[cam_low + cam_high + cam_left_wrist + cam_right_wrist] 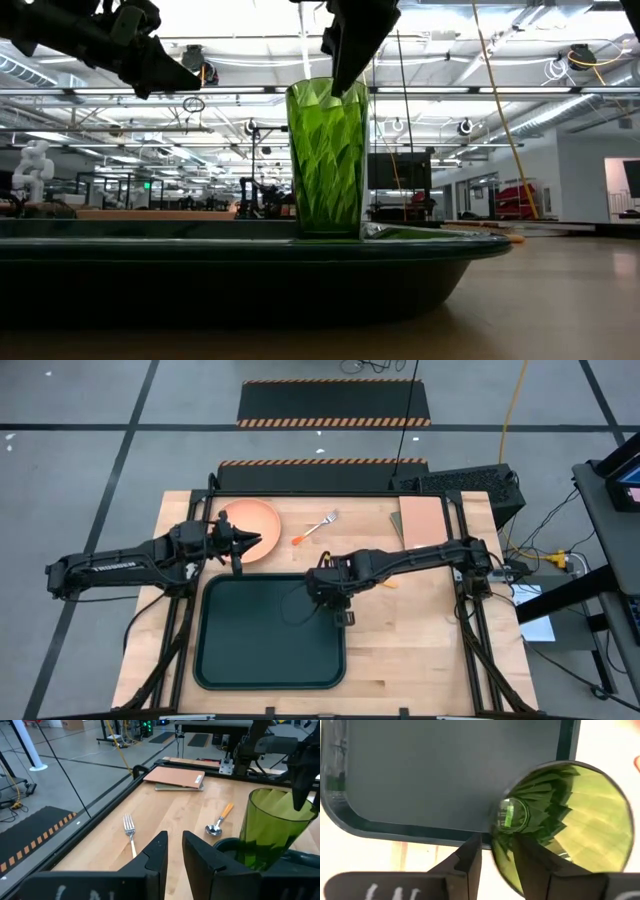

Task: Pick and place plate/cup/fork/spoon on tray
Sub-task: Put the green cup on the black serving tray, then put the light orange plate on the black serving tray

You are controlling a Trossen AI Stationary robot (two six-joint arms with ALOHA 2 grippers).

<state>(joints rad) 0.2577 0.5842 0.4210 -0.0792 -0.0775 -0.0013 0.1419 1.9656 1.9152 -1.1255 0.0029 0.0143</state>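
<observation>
The green cup stands upright at the tray's right rim. It also shows in the right wrist view. My right gripper is part open over the cup's rim. The salmon plate lies flat on the table beyond the tray. My left gripper hangs above the plate's near edge, fingers a narrow gap apart, holding nothing. The fork and the spoon lie on the wood right of the plate. My right gripper has the cup's rim between its two parted fingers, one finger inside the cup and one outside. The fingers come from above, pointing down. The cup is upright, its base behind the tray's rim; I cannot tell whether it rests on the tray.
A tan pad lies at the table's far right. The fork lies between the plate and the pad. The tray's inside left of the cup is bare. Bare wood lies right of the tray.
</observation>
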